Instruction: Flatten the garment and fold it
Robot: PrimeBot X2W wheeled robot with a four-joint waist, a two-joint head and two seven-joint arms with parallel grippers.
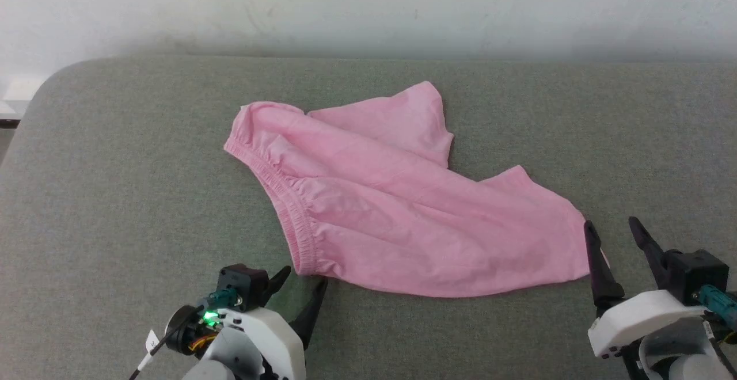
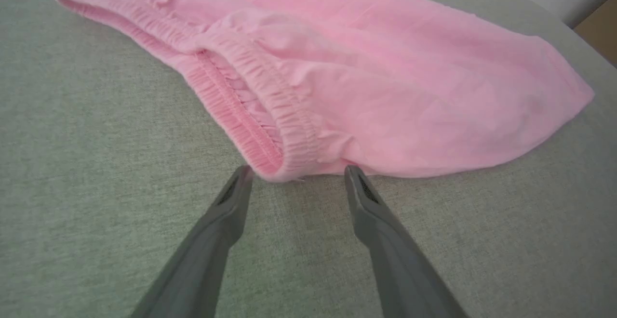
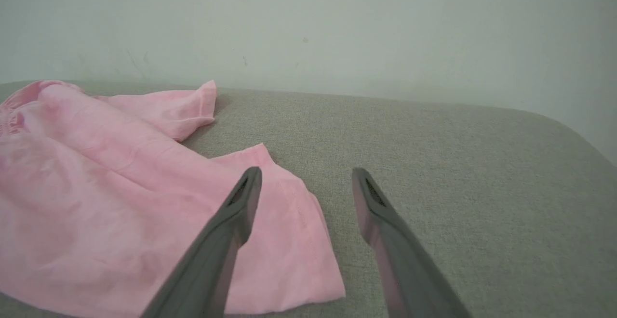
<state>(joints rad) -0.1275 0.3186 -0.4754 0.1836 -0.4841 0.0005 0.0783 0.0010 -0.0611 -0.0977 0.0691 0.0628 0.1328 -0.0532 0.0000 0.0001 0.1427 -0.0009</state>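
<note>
Pink shorts (image 1: 397,207) lie rumpled mid grey padded surface (image 1: 115,167), waistband (image 1: 288,201) twd its left edge, legs twd right. L gripper (image 1: 305,276) spread wide, tips just at the waistband's near end, nothing held. R gripper (image 1: 610,223) also wide, empty, one finger over the leg hem (image 1: 581,253), contact unclear.

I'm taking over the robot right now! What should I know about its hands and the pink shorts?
Left gripper: open, holding nothing, tips at the near end of the waistband.
Right gripper: open, holding nothing, at the near leg's hem.
Pink shorts: spread on the grey padded surface, wrinkled, waistband toward the robot's left.
Done: nothing folded yet.
Left: smooth the shorts flat, then fold them.
</note>
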